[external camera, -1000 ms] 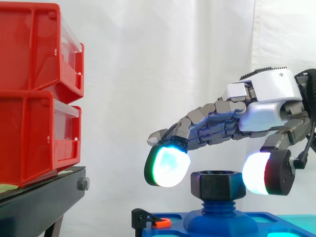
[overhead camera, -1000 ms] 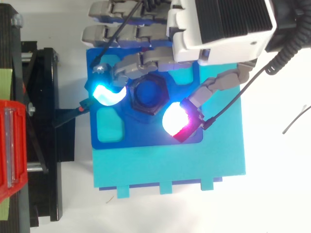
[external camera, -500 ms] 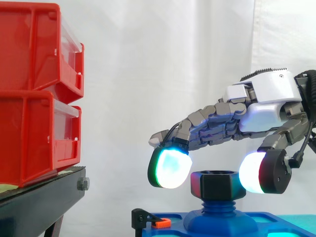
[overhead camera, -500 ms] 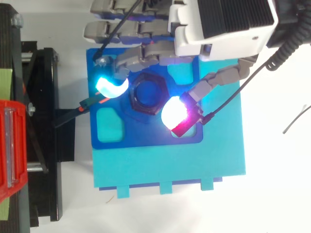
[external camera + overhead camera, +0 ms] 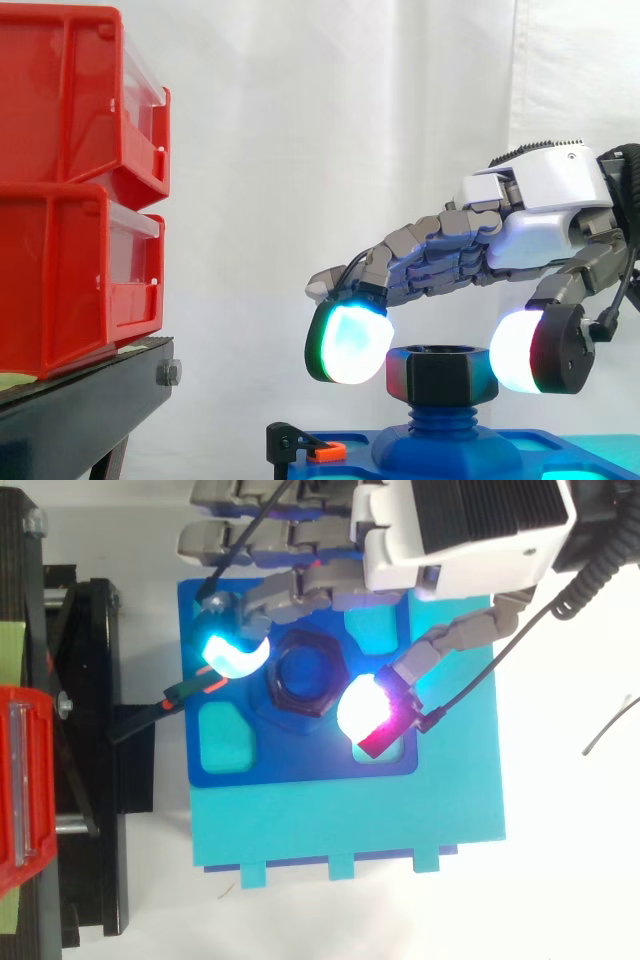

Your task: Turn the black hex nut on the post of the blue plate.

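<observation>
The black hex nut sits on the threaded blue post of the blue plate. My hand reaches in from the right above it, fingers curled down. A cyan-green glowing fingertip presses against the nut's left side, and the white-red thumb pad against its right side. From above, the same two pads flank the nut and look to be touching its edges. The remaining fingers lie stretched over the plate's far edge.
The blue plate rests on a teal base. Two stacked red bins stand on a black stand to the left. A small black clamp with an orange tab sits at the plate's left edge.
The fingertip has moved right toward the nut and the thumb pad has shifted slightly around its right side. The hand has stayed at the same height; the nut stays on the post.
</observation>
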